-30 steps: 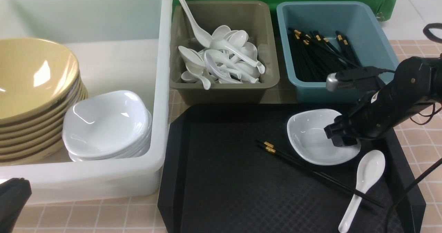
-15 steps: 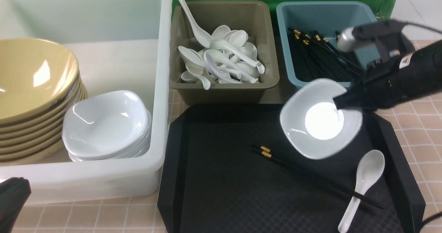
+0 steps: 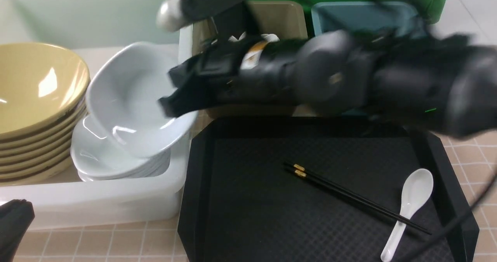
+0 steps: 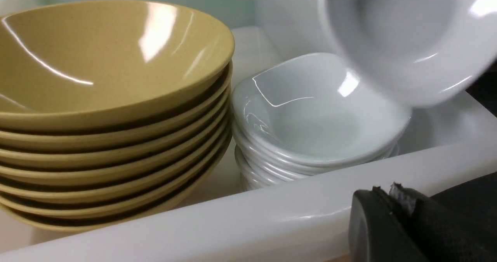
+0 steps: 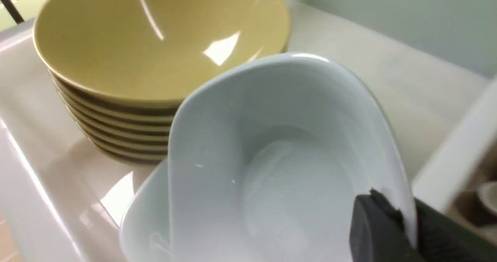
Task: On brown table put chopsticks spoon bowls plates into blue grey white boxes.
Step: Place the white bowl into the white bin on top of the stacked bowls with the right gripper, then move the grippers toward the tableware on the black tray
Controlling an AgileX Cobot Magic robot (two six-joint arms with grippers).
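Observation:
My right gripper (image 3: 171, 99) is shut on the rim of a white plate (image 3: 124, 99) and holds it tilted over the stack of white plates (image 3: 97, 163) in the white box (image 3: 116, 203). In the right wrist view the jaws (image 5: 404, 223) pinch the plate's (image 5: 271, 169) edge. The held plate (image 4: 404, 37) hangs above the stack (image 4: 310, 114) in the left wrist view. Black chopsticks (image 3: 349, 194) and a white spoon (image 3: 411, 203) lie on the black tray (image 3: 248, 215). My left gripper (image 4: 388, 192) is shut and empty beside the white box's near wall.
Stacked yellow bowls (image 3: 35, 99) fill the white box's left side. The right arm (image 3: 349, 75) stretches across and hides most of the grey box (image 3: 271, 13) and the blue box (image 3: 357, 13) behind the tray.
My right arm has lifted the white plate off the tray and swung it left across the tray to above the white plate stack. The left arm has not moved.

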